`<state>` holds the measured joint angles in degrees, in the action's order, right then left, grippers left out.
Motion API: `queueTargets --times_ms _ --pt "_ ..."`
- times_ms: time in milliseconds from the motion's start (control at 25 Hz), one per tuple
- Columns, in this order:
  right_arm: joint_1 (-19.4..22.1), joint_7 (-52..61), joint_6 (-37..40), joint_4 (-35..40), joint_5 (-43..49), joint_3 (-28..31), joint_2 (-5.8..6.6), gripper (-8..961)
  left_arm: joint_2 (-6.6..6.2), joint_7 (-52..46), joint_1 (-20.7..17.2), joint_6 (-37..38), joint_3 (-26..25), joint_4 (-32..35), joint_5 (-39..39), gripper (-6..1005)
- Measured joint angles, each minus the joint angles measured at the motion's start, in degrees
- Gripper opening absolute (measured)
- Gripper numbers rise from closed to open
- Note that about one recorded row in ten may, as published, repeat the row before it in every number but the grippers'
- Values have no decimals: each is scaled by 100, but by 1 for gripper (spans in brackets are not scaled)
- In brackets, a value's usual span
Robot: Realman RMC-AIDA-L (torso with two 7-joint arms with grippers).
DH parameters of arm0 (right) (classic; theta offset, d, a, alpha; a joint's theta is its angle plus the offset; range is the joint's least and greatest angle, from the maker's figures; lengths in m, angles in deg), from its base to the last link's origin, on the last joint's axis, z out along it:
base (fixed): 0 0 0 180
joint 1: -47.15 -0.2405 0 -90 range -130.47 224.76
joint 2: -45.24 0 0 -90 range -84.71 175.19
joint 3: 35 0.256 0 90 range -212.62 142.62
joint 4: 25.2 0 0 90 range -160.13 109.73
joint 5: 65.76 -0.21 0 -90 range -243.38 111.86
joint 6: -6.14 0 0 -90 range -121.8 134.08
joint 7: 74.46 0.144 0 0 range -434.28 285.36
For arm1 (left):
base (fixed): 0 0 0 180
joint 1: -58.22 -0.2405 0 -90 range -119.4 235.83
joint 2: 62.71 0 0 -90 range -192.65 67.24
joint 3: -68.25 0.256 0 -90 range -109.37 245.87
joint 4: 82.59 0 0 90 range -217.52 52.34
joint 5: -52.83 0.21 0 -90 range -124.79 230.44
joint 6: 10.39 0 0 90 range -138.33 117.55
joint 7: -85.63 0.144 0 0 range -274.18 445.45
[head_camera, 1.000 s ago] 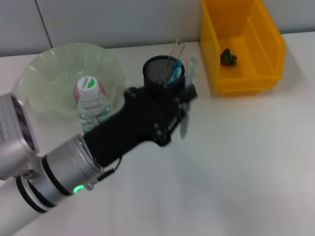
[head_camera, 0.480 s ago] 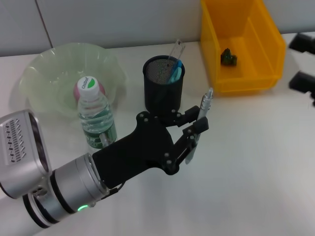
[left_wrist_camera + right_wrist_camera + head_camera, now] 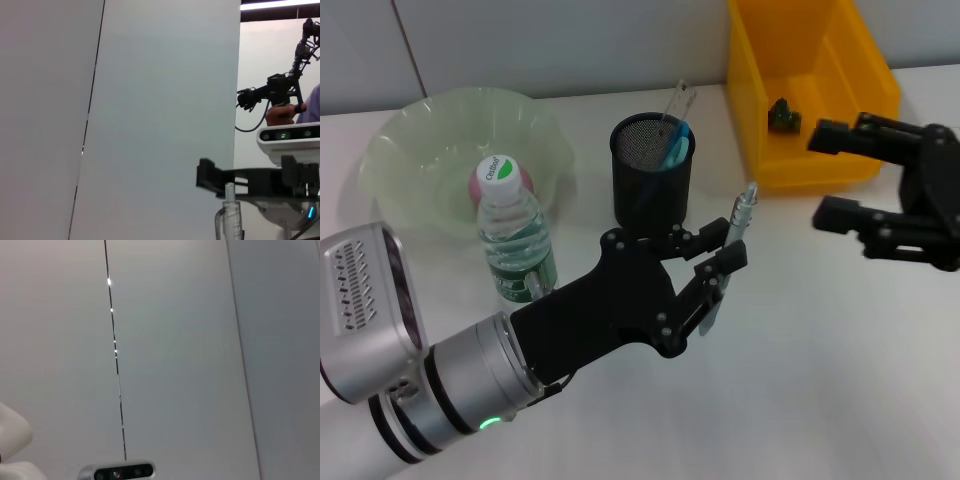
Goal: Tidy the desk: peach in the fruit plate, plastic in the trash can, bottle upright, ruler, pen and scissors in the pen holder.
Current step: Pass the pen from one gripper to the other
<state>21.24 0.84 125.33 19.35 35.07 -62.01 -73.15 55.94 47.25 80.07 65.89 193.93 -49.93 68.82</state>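
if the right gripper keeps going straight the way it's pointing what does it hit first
Probably the pen held up in the left gripper. The open right gripper points toward it, with bare table between; depth is unclear.

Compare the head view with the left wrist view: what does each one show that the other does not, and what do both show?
Only the head view shows the desk: the upright bottle, the peach in the green fruit plate, the black pen holder, the yellow bin with a dark scrap inside, and the left gripper shut on the pen.

Only the left wrist view shows, past the edge of a pale wall panel, a distant person's hand on a black device.

Both show pale wall panels, the pen and the right gripper, open.
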Motion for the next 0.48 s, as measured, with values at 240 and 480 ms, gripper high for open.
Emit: queueTargets --times_ms 240,480 --pt "-132 13 -219 -169 3 -225 -44 747 0 -8 3 15 8 5 0 173" --pt "-204 37 -380 -224 12 -478 -44 734 0 -16 11 23 48 15 6 173"
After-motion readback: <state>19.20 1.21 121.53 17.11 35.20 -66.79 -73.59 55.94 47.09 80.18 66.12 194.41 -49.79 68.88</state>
